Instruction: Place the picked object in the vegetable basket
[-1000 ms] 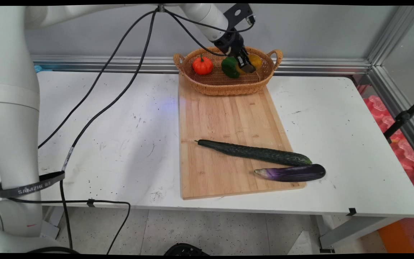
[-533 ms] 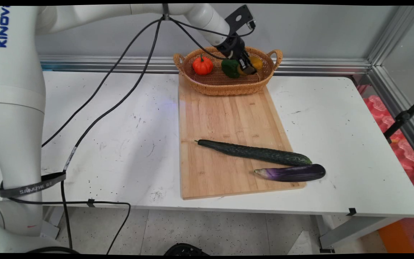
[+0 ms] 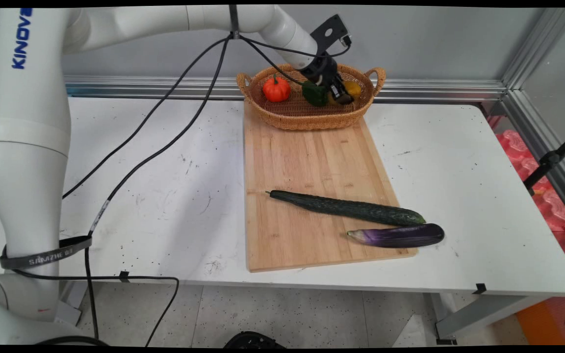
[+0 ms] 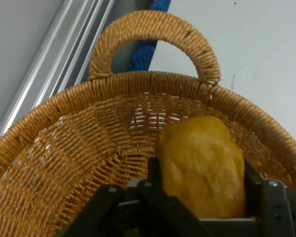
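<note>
The tool (image 3: 342, 94) is down inside the basket (image 3: 287, 119), at its right end, and its two fingers (image 4: 155, 185) sit on either side of the yellow pepper (image 4: 203, 168). The pepper fills the gap between them, so the tool is holding it. The pepper is lumpy, smooth and a bit shiny. The basket is woven and rough, oval, with a loop handle at each end. In the basket, a green pepper (image 3: 314, 94) sits just left of the tool, and a small orange pumpkin (image 3: 276, 89) sits further left. Below the basket, on the wooden board (image 3: 312, 162), lie a long bumpy cucumber (image 3: 346, 208) and a smooth purple eggplant (image 3: 400, 235).
</note>
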`<state>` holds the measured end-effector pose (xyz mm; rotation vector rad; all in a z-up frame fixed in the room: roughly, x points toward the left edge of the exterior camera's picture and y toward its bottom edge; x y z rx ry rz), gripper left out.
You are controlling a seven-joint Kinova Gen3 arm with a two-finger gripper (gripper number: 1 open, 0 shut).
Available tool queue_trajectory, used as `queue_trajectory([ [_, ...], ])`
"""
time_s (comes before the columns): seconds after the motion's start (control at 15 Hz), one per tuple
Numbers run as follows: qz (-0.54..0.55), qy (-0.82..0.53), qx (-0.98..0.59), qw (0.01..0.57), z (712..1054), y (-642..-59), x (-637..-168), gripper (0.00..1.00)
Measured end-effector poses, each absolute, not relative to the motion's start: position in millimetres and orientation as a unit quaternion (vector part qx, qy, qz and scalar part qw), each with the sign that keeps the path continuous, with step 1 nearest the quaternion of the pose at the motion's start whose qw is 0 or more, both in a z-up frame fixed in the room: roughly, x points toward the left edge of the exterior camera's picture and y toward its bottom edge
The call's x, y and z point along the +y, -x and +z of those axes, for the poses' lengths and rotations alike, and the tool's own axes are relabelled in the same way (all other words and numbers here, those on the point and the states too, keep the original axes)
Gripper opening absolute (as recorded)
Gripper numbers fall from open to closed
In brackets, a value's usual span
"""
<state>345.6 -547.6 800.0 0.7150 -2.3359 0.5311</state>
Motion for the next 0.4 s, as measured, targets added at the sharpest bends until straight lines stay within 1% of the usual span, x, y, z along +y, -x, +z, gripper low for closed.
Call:
queue_trajectory([
  [0.13,0.203,-0.274,-0.885,0.318,796.8,-344.0,-550.3,0.00],
  [0.2,0.204,-0.275,-0.884,0.319,795.0,-342.9,-551.8,1.00],
  [0.4,0.205,-0.279,-0.881,0.323,790.0,-339.5,-555.4,1.00],
])
